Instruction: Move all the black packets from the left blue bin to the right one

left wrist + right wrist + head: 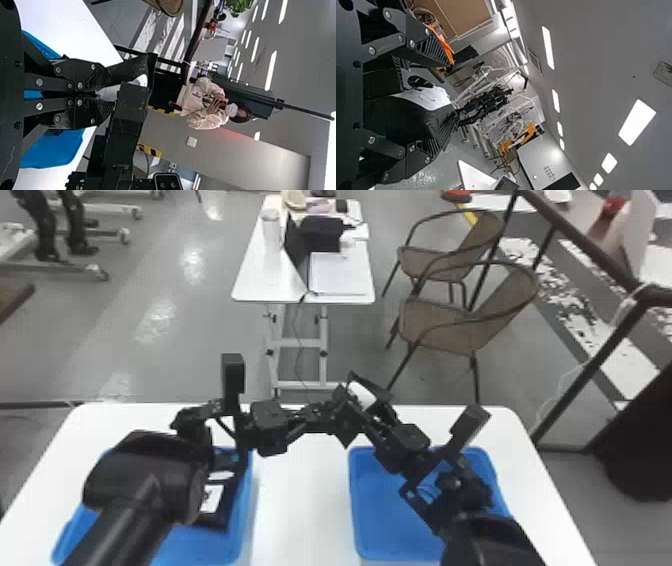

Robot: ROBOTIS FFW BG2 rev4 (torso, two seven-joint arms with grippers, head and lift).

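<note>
In the head view my left gripper [327, 411] and my right gripper [367, 410] meet above the table between the bins. A black packet with a white label [361, 394] is held up there. The left wrist view shows my left gripper [104, 94] shut on the packet [132, 69], whose far side reaches the other gripper. My right gripper [445, 95], in the right wrist view, stands open around the packet [401, 114], which lies against one finger and is apart from the other. Another black packet lies in the left blue bin [243, 510], partly behind the left arm.
The right blue bin [372, 510] stands under my right arm, which covers part of its inside. Both bins rest on the white table [300, 500]. Beyond the table's far edge stand a smaller white table [255, 285] and two brown chairs [440, 325].
</note>
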